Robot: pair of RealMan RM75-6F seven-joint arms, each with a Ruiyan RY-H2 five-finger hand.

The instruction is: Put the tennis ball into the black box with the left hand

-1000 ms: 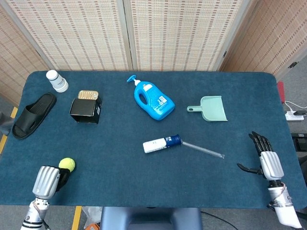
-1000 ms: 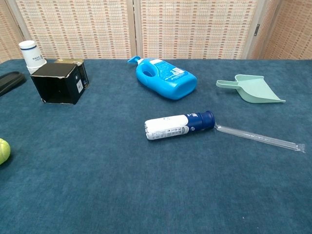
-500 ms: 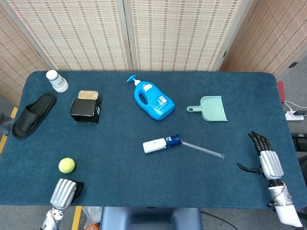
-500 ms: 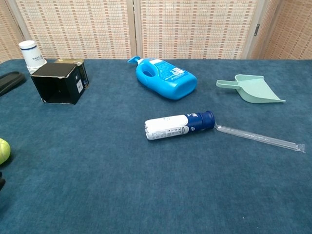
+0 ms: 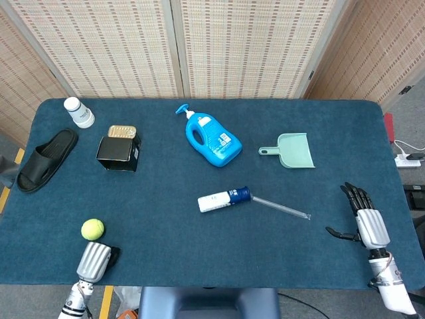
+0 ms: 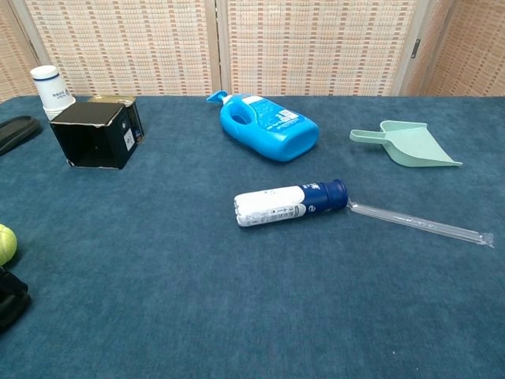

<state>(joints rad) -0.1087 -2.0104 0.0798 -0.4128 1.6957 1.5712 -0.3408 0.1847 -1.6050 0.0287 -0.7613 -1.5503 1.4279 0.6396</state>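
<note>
The yellow-green tennis ball (image 5: 92, 229) lies on the blue cloth near the front left corner and shows at the left edge of the chest view (image 6: 5, 244). My left hand (image 5: 97, 260) is down just behind the ball at the table's near edge, apart from it and holding nothing. Its dark fingers (image 6: 11, 297) are curled shut. The black box (image 5: 118, 153) lies on its side farther back on the left, its opening facing the chest camera (image 6: 93, 135). My right hand (image 5: 364, 220) hovers at the front right with fingers spread, empty.
A black slipper (image 5: 45, 159), a white bottle (image 5: 79, 112) and a tin (image 5: 122, 131) crowd around the box. A blue detergent jug (image 5: 213, 139), a green dustpan (image 5: 293, 150) and a white-and-blue tube with a clear rod (image 5: 226, 199) lie mid-table.
My left hand has drawn back from beside the tennis ball toward the near edge and shifted right. The ball has stayed in place. The right hand has barely moved.
</note>
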